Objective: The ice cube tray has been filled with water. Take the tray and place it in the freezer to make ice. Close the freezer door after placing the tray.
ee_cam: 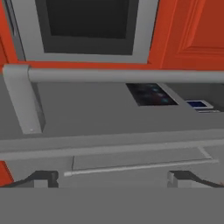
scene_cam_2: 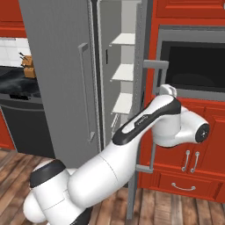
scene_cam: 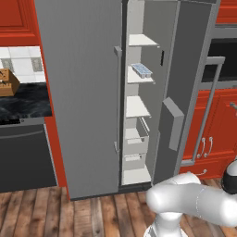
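Ice cube tray (scene_cam: 142, 70): lies flat on the second white shelf from the top inside the freezer (scene_cam: 139, 115), long axis running front to back, one short end toward the opening.
Freezer door (scene_cam: 180, 92): stands open, swung out to the right, bar handle (ee_cam: 122, 76) lying across the hand view.
Gripper (ee_cam: 113, 177): jaws spread wide, holding nothing, close before the door's outer face.

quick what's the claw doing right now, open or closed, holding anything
Claw: open, jaws spread wide, nothing between them. It faces the outside of the freezer door, by the bar handle. The ice cube tray sits on a freezer shelf.
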